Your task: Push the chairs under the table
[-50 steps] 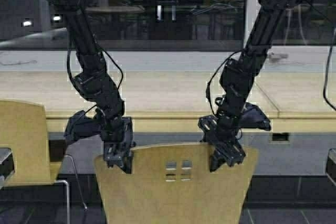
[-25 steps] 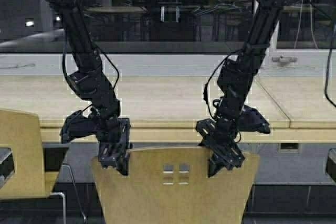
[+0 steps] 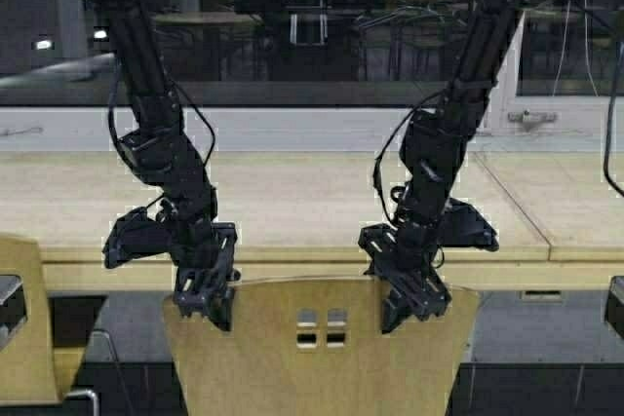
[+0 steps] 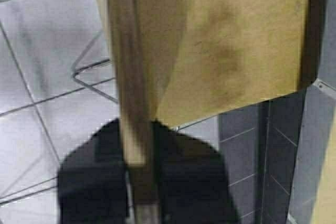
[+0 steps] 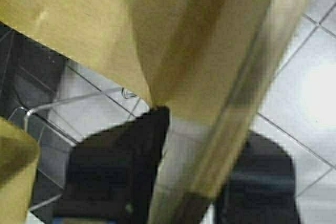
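Note:
A mustard-yellow chair (image 3: 322,358) with four small square cutouts stands in front of me, its backrest at the bottom centre of the high view. The long pale-wood table (image 3: 292,192) runs across just beyond it. My left gripper (image 3: 205,304) is shut on the left part of the backrest's top edge. My right gripper (image 3: 409,304) is shut on the right part. In the left wrist view the backrest edge (image 4: 131,77) runs between my left gripper's (image 4: 142,182) fingers. In the right wrist view the chair's edge (image 5: 247,93) sits between my right gripper's (image 5: 205,182) fingers.
A second yellow chair (image 3: 19,338) stands at the left edge, partly out of view. The table's grey panel has a small socket (image 3: 541,295) at the right. A pale sill and dark windows lie behind the table. Chrome legs (image 4: 89,72) rest on the tiled floor.
The robot has driven forward with the chair held in both grippers. The table front now sits lower and nearer, and the second chair has slid farther off to the left.

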`<state>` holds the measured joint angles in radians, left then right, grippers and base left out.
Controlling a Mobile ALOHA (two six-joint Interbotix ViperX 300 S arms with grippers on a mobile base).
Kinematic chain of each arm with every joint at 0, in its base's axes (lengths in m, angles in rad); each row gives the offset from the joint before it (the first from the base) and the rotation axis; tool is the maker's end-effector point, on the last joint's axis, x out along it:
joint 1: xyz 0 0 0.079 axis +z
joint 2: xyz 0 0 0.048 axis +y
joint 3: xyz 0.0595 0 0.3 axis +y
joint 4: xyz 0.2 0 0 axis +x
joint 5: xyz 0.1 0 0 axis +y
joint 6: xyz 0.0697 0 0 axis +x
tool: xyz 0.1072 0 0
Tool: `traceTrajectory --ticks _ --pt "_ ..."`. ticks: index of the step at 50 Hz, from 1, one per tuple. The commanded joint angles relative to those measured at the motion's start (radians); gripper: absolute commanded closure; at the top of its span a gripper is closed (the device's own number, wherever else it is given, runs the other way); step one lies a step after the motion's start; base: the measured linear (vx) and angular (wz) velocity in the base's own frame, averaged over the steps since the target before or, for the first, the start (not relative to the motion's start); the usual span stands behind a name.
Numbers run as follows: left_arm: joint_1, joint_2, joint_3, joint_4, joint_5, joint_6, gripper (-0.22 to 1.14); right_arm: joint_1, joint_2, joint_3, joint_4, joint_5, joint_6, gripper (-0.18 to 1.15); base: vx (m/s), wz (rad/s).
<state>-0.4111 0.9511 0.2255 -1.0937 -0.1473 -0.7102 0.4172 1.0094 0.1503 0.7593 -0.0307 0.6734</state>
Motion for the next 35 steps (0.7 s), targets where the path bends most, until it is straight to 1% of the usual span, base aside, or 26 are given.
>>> traceTrajectory --ticks 1,23,35 --pt "0.005 -0.057 -0.006 0.011 -0.015 0.032 0.63 0.015 -0.044 -0.008 -0.008 -0.003 -0.037 0.62 0.19 -0.01" --pt "0.003 -0.064 0.037 0.017 -0.015 0.035 0.63 0.018 -0.046 -0.009 -0.009 -0.003 -0.071 0.62 0.2 -0.03" --pt "0.003 -0.075 0.074 0.017 -0.005 0.037 0.63 0.023 -0.057 0.034 -0.012 0.008 -0.075 0.62 0.16 -0.02"
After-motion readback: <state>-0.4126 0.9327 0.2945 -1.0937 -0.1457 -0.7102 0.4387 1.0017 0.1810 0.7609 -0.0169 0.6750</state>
